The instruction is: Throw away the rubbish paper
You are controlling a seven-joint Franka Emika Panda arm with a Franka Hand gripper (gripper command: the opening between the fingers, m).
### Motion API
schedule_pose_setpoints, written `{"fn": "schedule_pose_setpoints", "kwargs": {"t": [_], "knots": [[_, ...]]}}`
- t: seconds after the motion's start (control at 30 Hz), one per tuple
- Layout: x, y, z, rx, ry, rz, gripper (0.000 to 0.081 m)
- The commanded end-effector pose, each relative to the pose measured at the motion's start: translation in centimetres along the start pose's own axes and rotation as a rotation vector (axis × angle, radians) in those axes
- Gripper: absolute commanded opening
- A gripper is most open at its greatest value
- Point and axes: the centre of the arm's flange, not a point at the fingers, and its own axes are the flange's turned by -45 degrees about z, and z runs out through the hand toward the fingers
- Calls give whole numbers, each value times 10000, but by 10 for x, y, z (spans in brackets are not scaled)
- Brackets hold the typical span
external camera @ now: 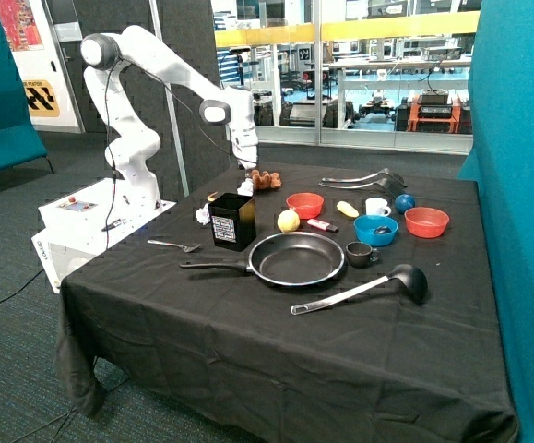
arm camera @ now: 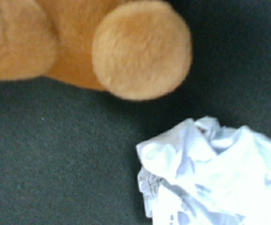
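So you had the gripper [external camera: 245, 172] down low at the far side of the table, right over one paper wad [external camera: 245, 187] sitting just beside the brown plush toy [external camera: 266, 179]. The wrist view showed that wad [arm camera: 210, 171] off to one side, not centred, toy [arm camera: 86, 42] close by. Couldn't tell how the jaws stood, no fingers visible. The other wad [external camera: 202, 215] lay beside the black box [external camera: 232, 221]. Looked like the reach-and-grasp step; next you'd probably need to centre on the paper, clear of the toy.

Two crumpled white paper wads [external camera: 203, 215] [external camera: 245, 187]
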Motion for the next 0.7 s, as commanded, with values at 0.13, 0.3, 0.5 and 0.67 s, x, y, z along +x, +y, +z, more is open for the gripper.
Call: {"fn": "schedule_pose_setpoints", "kwargs": {"t": [0.13, 0.3, 0.5, 0.67], "knots": [[-6, 8, 24, 30, 7, -171, 694], [-1, 12, 32, 30, 7, -202, 663], [1, 14, 42, 30, 7, -161, 695], [1, 11, 48, 30, 7, -170, 673]]}}
